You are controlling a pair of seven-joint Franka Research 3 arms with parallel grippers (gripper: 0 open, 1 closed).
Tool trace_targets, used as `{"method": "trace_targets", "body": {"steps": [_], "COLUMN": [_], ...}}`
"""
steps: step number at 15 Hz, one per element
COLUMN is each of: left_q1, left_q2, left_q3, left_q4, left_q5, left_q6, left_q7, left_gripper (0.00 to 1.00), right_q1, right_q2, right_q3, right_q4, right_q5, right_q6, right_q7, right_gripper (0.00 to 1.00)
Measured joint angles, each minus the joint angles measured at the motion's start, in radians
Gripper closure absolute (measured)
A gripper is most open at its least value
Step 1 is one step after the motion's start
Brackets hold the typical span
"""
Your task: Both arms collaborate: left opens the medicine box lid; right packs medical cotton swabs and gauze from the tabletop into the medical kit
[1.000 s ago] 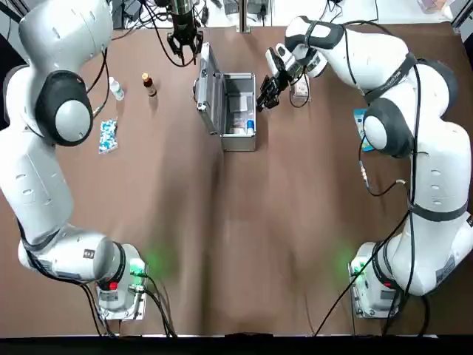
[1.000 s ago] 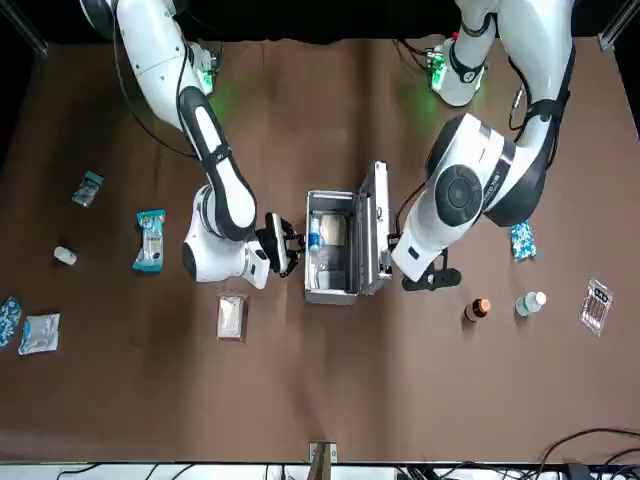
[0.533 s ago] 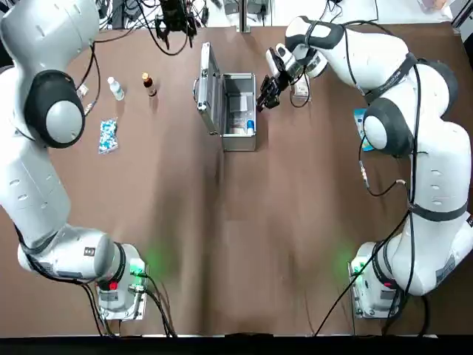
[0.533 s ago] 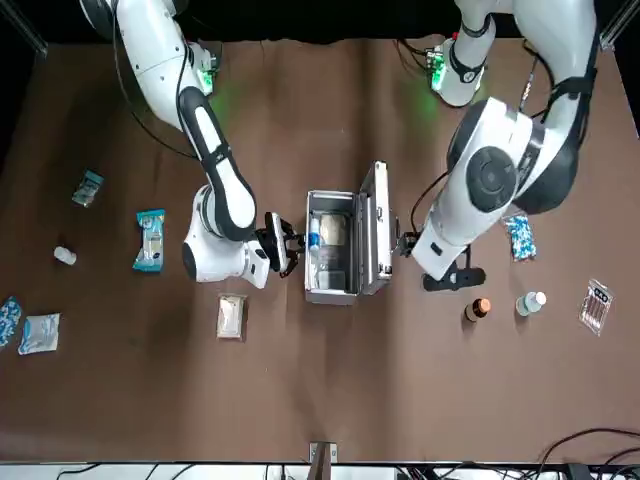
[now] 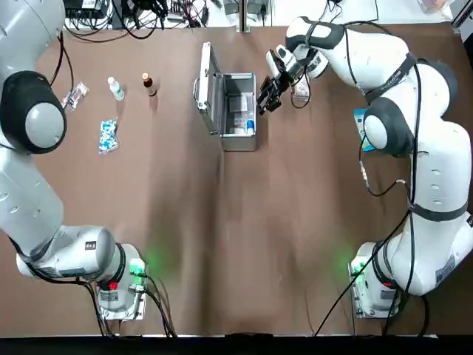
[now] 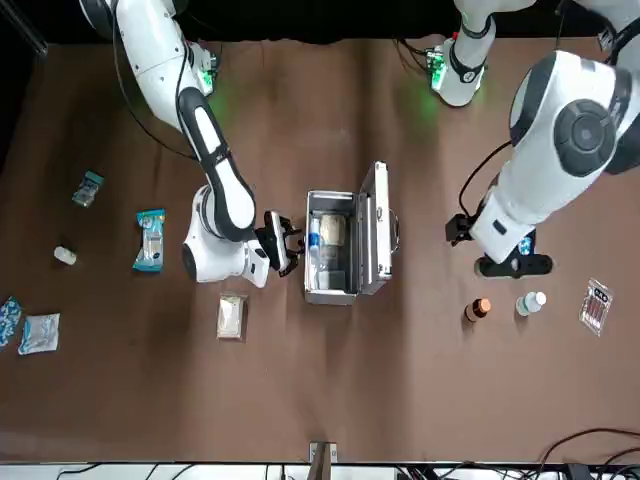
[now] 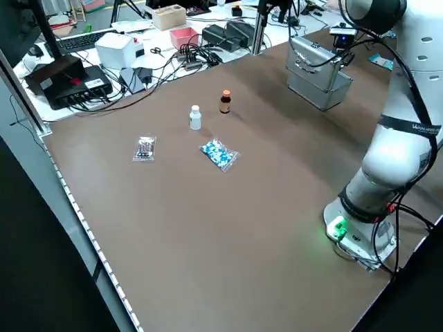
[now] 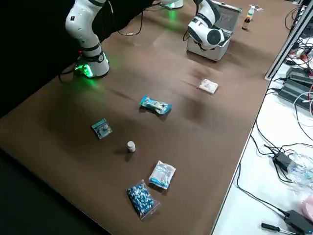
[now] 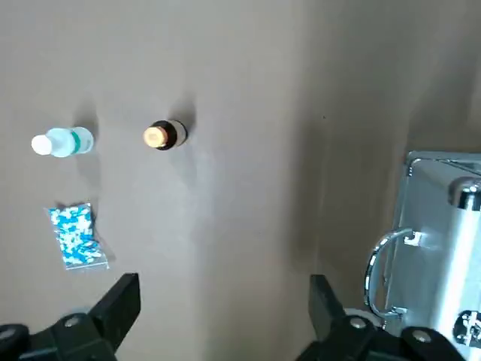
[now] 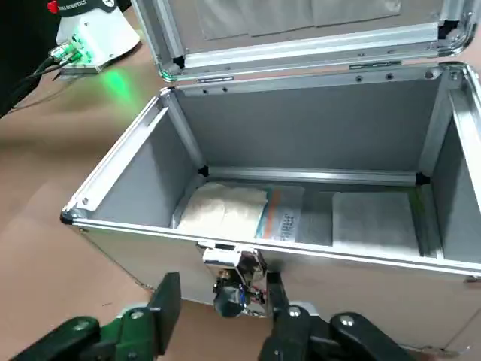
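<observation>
Brown tabletop (image 5: pixel 236 222) bears one open medical kit (image 5: pixel 229 111), three bottles (image 5: pixel 133 86)

I see a white bench (image 7: pixel 138 52) beyond the worktop's far edge, cluttered with black cables (image 7: pixel 201 55), a black box (image 7: pixel 66 77), a pink tub (image 7: pixel 185 36). Dark floor (image 8: pixel 29 58) on my right side.

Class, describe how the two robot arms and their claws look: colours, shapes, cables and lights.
Both arms are glossy white, rounded segments with grey joint bands. Black cables trail along them. A green light glows at each base. The left claw and right claw are black, each with two fingers; green shows behind the right claw's fingers.
</observation>
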Motion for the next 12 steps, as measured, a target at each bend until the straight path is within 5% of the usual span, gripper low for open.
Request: {"method": "trace_targets", "body": {"steps": [4,12], "left_q1": [0.039,0.103], "left_q2": [-0.024,-0.127], "left_q3": [0.000,0.027], "left_q4": [0.001,0.002], "left_q5": [0.000,-0.007], "left_q6": [-0.001,-0.022], "left_q7": [0.005,0.075], "left_gripper": [0.01,0.01], "right_q1": [-0.005,-0.033], "right_q2": [-0.001,-0.004], "right_q3": [0.002,0.005], "right_q4": [0.000,0.002], "right_q5": [0.001,0.002], "right_q6": [-0.004,-0.004], "right_q7": [-0.012,-0.034], "right_gripper": [0.29,0.15]}}
